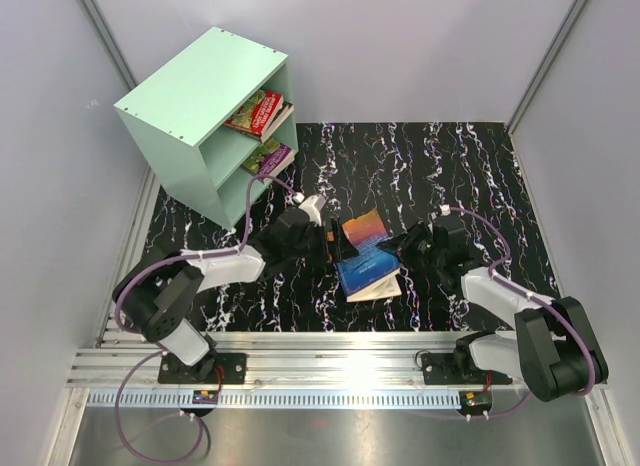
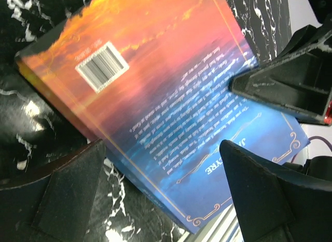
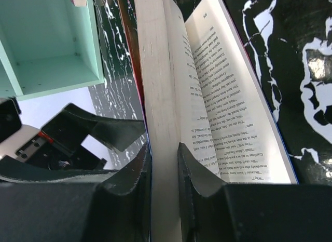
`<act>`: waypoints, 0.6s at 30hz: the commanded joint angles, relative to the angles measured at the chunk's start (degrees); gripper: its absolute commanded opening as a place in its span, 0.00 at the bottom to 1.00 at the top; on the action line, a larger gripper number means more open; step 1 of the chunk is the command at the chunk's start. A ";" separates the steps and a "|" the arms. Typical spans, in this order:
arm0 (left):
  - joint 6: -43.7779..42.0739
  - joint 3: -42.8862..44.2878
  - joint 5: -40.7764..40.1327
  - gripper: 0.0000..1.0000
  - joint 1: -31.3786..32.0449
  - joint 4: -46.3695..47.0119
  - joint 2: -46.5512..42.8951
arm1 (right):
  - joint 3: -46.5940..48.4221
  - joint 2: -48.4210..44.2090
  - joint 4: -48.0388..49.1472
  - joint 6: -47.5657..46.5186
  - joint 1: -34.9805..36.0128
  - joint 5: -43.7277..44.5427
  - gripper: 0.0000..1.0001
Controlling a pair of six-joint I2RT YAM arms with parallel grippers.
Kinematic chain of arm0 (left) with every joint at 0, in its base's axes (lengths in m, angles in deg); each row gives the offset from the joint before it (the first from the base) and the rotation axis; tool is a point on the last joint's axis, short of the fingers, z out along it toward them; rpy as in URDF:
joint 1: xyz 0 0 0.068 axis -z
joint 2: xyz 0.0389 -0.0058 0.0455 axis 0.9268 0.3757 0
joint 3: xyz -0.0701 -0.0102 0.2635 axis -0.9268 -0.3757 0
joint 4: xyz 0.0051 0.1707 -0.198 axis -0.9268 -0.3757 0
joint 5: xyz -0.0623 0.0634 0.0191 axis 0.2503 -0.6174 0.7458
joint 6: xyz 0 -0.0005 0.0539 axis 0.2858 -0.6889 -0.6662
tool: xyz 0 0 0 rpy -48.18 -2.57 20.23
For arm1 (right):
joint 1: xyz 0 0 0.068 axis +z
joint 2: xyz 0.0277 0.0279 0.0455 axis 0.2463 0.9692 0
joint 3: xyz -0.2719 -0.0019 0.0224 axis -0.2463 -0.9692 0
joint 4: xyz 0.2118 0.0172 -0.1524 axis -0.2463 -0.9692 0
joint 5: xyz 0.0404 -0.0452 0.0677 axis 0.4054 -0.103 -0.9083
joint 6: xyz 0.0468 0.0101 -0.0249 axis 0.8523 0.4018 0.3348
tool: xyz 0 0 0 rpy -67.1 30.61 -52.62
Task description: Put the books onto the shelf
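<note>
Grey walls enclose a tabletop (image 1: 480, 186) covered by a black mat with white veins. At its far left corner we see the mint-green shelf (image 1: 190, 96). The red book (image 1: 258, 113) lies in its upper compartment and the purple-and-green book (image 1: 266, 157) lies in the lower one. Near the middle of the mat, between the two arms, we find the blue-and-orange book (image 1: 365, 251), tilted and partly open. The right gripper (image 3: 165, 153) is clenched on a thick block of its pages, while other pages and one cover splay open to the side. The left gripper (image 1: 335, 244) is spread wide just beside the book's back cover, grasping nothing. We cannot tell whether it touches the book.
</note>
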 commanded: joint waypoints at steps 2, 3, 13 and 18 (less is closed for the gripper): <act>0.81 -2.76 -3.59 0.95 -0.27 -1.16 -4.63 | -0.14 -2.50 8.32 6.42 0.39 -4.10 0.00; 0.99 -3.21 -4.30 0.95 -0.27 -2.56 -5.17 | -0.06 -2.93 8.32 6.59 0.47 -3.84 0.00; 3.62 -6.02 -6.42 0.95 -0.27 -0.23 -4.21 | -1.81 -1.63 16.72 11.24 0.47 -5.85 0.00; 6.52 -5.41 -5.54 0.95 -0.18 5.41 -0.96 | -5.59 4.43 30.52 18.97 0.47 -9.19 0.00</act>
